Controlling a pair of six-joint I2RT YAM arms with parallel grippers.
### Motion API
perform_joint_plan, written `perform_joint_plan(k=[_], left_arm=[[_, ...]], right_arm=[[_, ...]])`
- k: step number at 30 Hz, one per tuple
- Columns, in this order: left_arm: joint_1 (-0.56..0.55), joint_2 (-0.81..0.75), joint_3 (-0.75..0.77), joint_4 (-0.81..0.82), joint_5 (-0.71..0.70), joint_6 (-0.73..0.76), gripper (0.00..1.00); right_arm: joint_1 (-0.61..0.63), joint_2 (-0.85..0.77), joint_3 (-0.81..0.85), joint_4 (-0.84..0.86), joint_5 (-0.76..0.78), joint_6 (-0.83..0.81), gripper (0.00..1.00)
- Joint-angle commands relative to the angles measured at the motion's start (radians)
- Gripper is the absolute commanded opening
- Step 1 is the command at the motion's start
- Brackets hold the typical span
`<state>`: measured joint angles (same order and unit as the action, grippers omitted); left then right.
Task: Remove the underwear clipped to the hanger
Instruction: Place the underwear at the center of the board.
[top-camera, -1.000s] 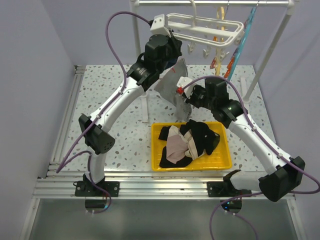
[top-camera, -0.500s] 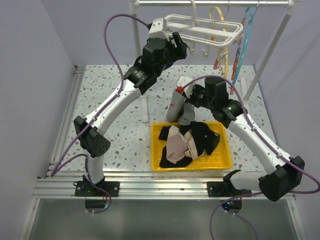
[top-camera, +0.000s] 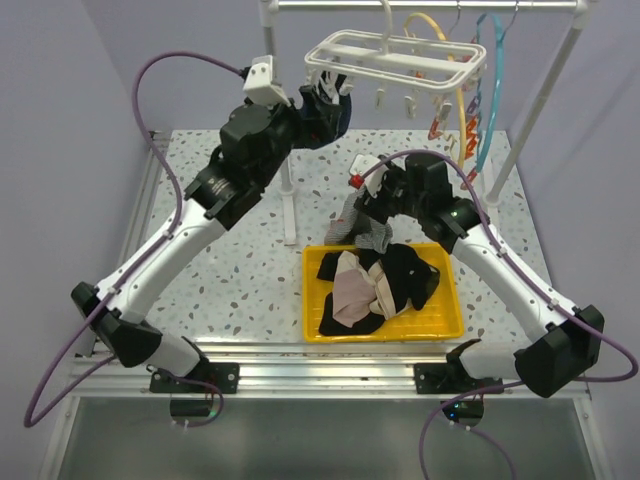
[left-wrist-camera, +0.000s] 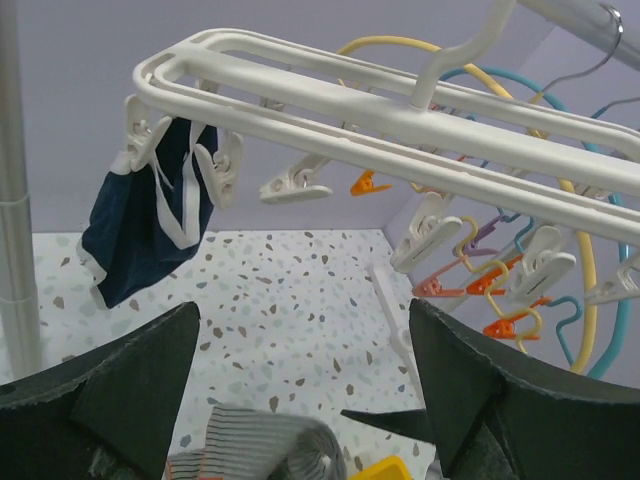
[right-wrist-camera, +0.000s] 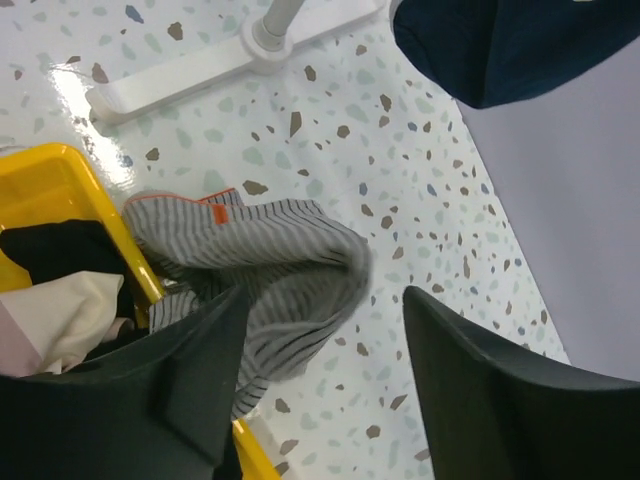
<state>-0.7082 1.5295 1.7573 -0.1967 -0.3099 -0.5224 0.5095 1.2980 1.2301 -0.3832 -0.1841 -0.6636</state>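
From above, the left pincer (top-camera: 325, 103) sits in the upper middle of the frame, right beside a navy blue cloth garment (top-camera: 336, 112) clipped to the left end of a white plastic clip hanger (top-camera: 400, 55). Its state cannot be read here. In the middle of the frame, the right pincer (top-camera: 370, 207) hangs over a grey striped cloth garment (top-camera: 362, 232). That garment is draped on the rear rim of a yellow plastic tray (top-camera: 310, 300), which holds a heap of black and pale pink cloth garments (top-camera: 375, 290).

The left wrist view shows its pincer (left-wrist-camera: 300, 385) spread wide and empty. The navy blue cloth garment (left-wrist-camera: 140, 235) hangs from white clips at the upper left, well above the speckled surface (left-wrist-camera: 300, 290).

In the right wrist view, the right pincer (right-wrist-camera: 330, 390) also stands apart, gripping nothing. The grey striped cloth garment (right-wrist-camera: 270, 265) lies loose, half across the tray (right-wrist-camera: 75, 175) rim and half on the speckled surface.

Lying so unevenly, the striped piece could slide outside the tray. If the left pincer closes on a clip or the hanger frame rather than on cloth, a pull would probably swing the hanger on its rail and leave the garment clipped.
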Motion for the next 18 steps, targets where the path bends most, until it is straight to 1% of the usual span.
perform_joint_plan(k=[1, 2, 3, 4, 5, 6, 7, 9, 10, 11, 12, 13, 14, 15, 18], left_arm=[[0.000, -0.133, -0.152, 0.034, 0.015, 0.045, 0.90], [0.000, -0.162, -0.191, 0.037, 0.023, 0.045, 0.91], [0.000, -0.192, -0.273, 0.054, 0.029, 0.045, 0.92], [0.000, -0.254, -0.315, 0.062, 0.034, 0.045, 0.92], [0.000, -0.285, -0.356, 0.072, 0.047, 0.045, 0.94], [0.000, -0.314, -0.437, 0.095, 0.055, 0.062, 0.94], [0.001, -0.371, -0.476, 0.106, 0.066, 0.073, 0.95], [0.003, -0.423, -0.551, 0.132, 0.097, 0.113, 0.98], [0.003, -0.468, -0.620, 0.141, 0.107, 0.130, 0.98], [0.003, -0.489, -0.656, 0.149, 0.145, 0.151, 0.99], [0.004, -0.506, -0.721, 0.166, 0.159, 0.176, 1.00], [0.004, -0.538, -0.754, 0.177, 0.172, 0.183, 1.00], [0.006, -0.551, -0.784, 0.180, 0.222, 0.197, 1.00], [0.007, -0.558, -0.829, 0.227, 0.247, 0.212, 1.00], [0.012, -0.534, -0.866, 0.250, 0.331, 0.197, 1.00]], right_arm=[[0.001, -0.017, -0.004, -0.028, -0.057, -0.048, 0.70], [0.003, -0.019, -0.004, -0.037, -0.064, -0.056, 0.72], [0.001, -0.020, -0.003, -0.055, -0.081, -0.059, 0.76], [0.003, -0.022, -0.003, -0.066, -0.087, -0.060, 0.78], [0.003, -0.023, -0.001, -0.077, -0.100, -0.067, 0.79], [0.001, -0.022, 0.000, -0.107, -0.113, -0.071, 0.81], [0.000, -0.022, 0.005, -0.132, -0.159, -0.079, 0.83], [-0.017, -0.020, 0.022, -0.214, -0.219, -0.099, 0.85], [-0.029, -0.020, 0.028, -0.253, -0.269, -0.106, 0.85], [-0.043, -0.013, 0.046, -0.299, -0.364, -0.119, 0.85], [-0.077, -0.009, 0.052, -0.381, -0.420, -0.137, 0.85], [-0.098, -0.008, 0.057, -0.431, -0.469, -0.152, 0.85], [-0.121, -0.005, 0.061, -0.477, -0.576, -0.190, 0.85], [-0.170, -0.005, 0.060, -0.564, -0.618, -0.208, 0.85], [-0.244, -0.014, 0.040, -0.698, -0.684, -0.280, 0.84]])
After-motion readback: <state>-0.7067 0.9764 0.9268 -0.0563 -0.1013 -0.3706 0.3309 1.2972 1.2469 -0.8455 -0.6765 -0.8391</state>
